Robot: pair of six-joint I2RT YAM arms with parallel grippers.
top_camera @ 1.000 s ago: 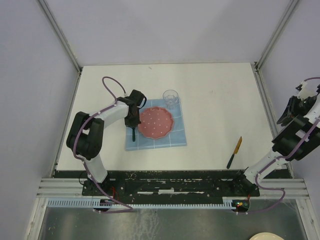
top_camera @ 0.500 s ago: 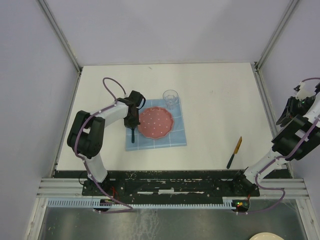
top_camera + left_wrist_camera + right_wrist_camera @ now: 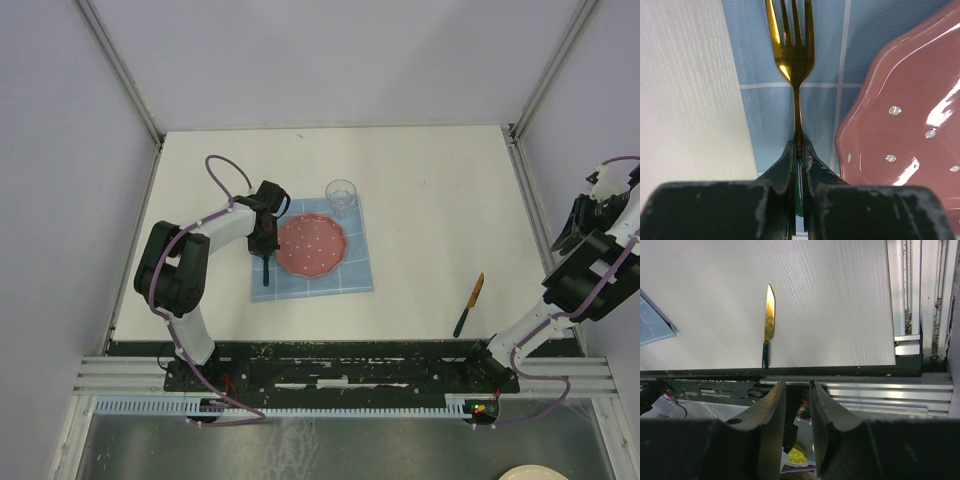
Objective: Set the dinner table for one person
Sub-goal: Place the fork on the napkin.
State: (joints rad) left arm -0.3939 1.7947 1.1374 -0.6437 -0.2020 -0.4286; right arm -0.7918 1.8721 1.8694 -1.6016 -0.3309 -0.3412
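Left wrist view has the left gripper (image 3: 798, 147) clamped tight on the slim neck of a gold-tined metal fork with a dark green handle (image 3: 791, 55). The tines point away over the blue grid-patterned cloth placemat (image 3: 752, 60), just left of the scalloped pink plate with white dots (image 3: 900, 115). Whether the fork touches the cloth I cannot tell.

The large matte white rectangular dinner table (image 3: 685, 100) lies beneath this gripper and shows bare just left of the cloth. I judge it rigid, heavy and fixed: nothing to take hold of, only a hard, fairly slick top to set things on, where thin cutlery may skate more than on the cloth.

From the top external view, a gold-bladed knife with a dark handle (image 3: 470, 303) lies on the table near its near-right edge, well apart from the placemat. It looks light and stiff, best taken at the handle. A clear glass tumbler (image 3: 341, 197) stands at the placemat's far right corner. The right gripper (image 3: 796, 387) hangs raised near the table's right edge, jaws slightly apart and empty, the tabletop below.
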